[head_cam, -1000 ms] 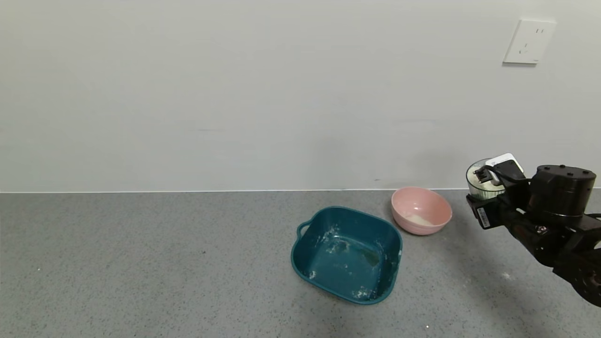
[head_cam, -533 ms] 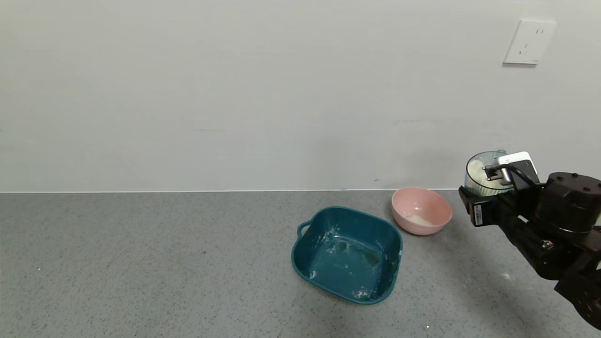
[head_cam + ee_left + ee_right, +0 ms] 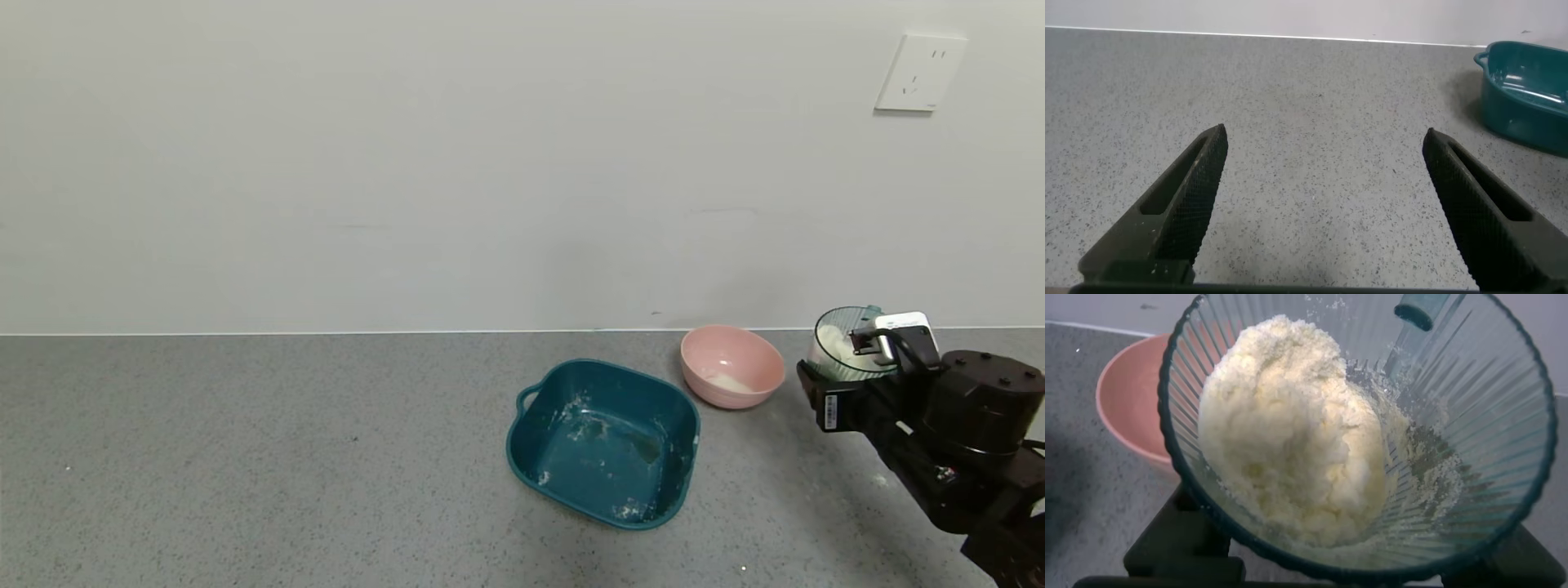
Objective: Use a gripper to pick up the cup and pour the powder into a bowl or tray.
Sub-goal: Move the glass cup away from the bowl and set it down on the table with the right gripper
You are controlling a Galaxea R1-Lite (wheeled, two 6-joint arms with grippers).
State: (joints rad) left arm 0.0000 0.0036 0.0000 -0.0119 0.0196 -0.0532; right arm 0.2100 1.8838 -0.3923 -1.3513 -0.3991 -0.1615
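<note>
My right gripper [image 3: 857, 359] is shut on the ribbed pale green cup [image 3: 845, 343] and holds it above the counter, just right of the pink bowl [image 3: 732, 365]. The cup is tilted toward the bowl. In the right wrist view the cup [image 3: 1470, 433] fills the frame, and a clumpy heap of white powder [image 3: 1290, 433] lies against its lower side, with the bowl [image 3: 1131, 400] behind it. A little white powder [image 3: 727, 382] lies in the bowl. My left gripper [image 3: 1324, 188] is open and empty over bare counter, out of the head view.
A dark teal squarish tray [image 3: 604, 441] with a handle and powder smears sits left of the bowl; its edge shows in the left wrist view [image 3: 1527, 94]. The grey counter [image 3: 245, 457] meets a white wall behind. A wall socket [image 3: 918, 72] is at upper right.
My right gripper has come down with the cup and turned it back toward upright. The bowl and tray have not moved.
</note>
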